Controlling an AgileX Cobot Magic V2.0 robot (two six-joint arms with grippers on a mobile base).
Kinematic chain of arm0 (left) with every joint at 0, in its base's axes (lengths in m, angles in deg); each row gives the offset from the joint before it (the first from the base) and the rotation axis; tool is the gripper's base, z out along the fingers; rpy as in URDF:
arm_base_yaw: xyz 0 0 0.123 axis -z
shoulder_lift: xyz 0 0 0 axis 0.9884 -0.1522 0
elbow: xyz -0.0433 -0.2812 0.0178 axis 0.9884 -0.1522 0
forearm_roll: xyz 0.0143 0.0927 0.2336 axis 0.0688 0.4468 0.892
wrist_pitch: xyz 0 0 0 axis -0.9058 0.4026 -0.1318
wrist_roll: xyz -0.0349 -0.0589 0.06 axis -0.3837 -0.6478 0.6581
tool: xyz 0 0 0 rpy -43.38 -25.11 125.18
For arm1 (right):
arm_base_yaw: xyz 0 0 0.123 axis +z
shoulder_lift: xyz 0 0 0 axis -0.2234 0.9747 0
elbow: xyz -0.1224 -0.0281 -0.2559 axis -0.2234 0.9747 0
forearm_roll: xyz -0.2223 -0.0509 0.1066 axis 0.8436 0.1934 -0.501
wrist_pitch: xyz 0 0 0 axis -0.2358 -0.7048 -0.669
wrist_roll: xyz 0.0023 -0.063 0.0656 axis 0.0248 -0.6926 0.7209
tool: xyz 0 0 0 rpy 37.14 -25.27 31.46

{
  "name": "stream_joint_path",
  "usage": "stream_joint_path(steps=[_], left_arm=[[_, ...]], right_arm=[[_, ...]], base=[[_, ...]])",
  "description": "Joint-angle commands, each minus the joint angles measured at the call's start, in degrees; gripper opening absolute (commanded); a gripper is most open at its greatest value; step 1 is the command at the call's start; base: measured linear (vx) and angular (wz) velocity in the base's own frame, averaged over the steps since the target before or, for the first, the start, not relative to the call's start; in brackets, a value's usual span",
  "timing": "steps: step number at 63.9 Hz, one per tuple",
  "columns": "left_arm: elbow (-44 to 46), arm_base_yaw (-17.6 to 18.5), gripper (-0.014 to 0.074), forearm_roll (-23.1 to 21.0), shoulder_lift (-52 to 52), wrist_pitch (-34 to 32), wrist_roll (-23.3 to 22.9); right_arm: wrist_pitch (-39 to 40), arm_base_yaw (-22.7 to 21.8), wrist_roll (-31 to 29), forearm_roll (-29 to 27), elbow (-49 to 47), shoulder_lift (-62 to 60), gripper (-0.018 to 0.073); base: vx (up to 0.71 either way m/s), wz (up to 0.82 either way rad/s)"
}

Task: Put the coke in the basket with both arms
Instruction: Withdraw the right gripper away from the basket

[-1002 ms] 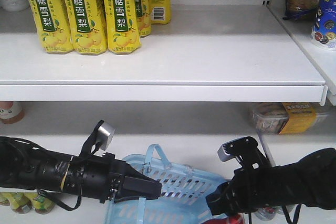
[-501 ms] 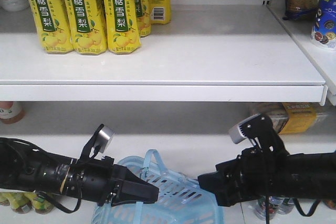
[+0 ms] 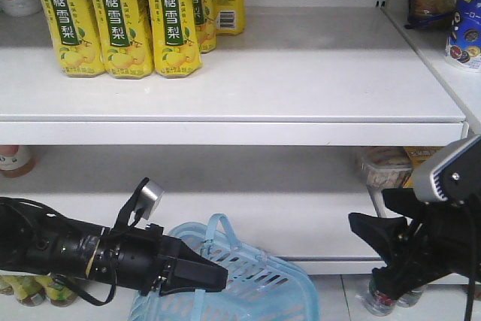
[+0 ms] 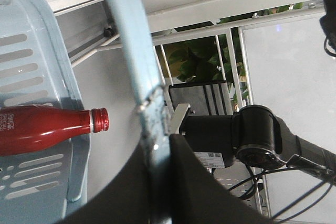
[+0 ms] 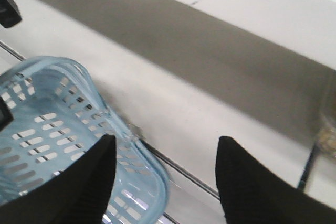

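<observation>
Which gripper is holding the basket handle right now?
The left gripper: its jaws are closed on the light blue handle of the basket. The right gripper is spread open and empty, off to the basket's right.

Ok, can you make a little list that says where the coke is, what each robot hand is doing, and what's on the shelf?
coke: lying on its side inside the basket, red cap sticking out past the rim
left gripper: shut on the basket's handle
right gripper: open, holding nothing, off to the basket's side
top shelf: yellow drink cartons standing at the left
task: coke is in the basket
</observation>
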Motion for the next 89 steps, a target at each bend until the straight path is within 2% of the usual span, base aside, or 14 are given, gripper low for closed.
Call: stream_joint_path(steps=[1, 12, 18, 24, 42, 64, 76, 89], left_arm=[[1.51, -0.07, -0.0006, -6.51, 2.54, -14.47, 2.4], [1.51, -0.07, -0.0006, -6.51, 2.54, -14.47, 2.4], [1.51, -0.07, -0.0006, -6.51, 2.54, -14.47, 2.4], [1.51, -0.07, -0.0006, -6.51, 2.54, -14.47, 2.4], [1.51, -0.07, -0.0006, -6.51, 2.54, -14.47, 2.4], [1.51, -0.07, -0.0006, -6.56, 2.54, -14.47, 2.4], [1.51, -0.07, -0.0006, -6.51, 2.54, -14.47, 2.4], [1.51, -0.07, -0.0006, -6.51, 2.54, -14.47, 2.4]], right_arm=[[2.56, -0.2, 11.96, 11.29, -1.49, -2.41, 0.0416], [2.49, -0.2, 31.92, 33.34, -1.49, -6.44, 0.0416], [2.07, -0.2, 42.71, 41.27, -1.49, -9.18, 0.0416], [1.08, -0.2, 47.61, 45.04, -1.44, -12.32, 0.0416], [-0.24, -0.2, 47.95, 46.63, -0.55, -23.11, 0.0416], [0.7, -0.2, 49.57, 47.73, 11.71, -38.02, 0.0416], [2.19, -0.2, 49.54, 49.12, 17.16, -39.73, 0.0416], [6.38, -0.2, 50.89, 46.52, 20.32, -39.73, 0.0416]], base=[[0.0, 0.0], [0.0, 0.0], [0.0, 0.0], [0.0, 0.0], [0.0, 0.0], [0.0, 0.0], [0.0, 0.0], [0.0, 0.0]])
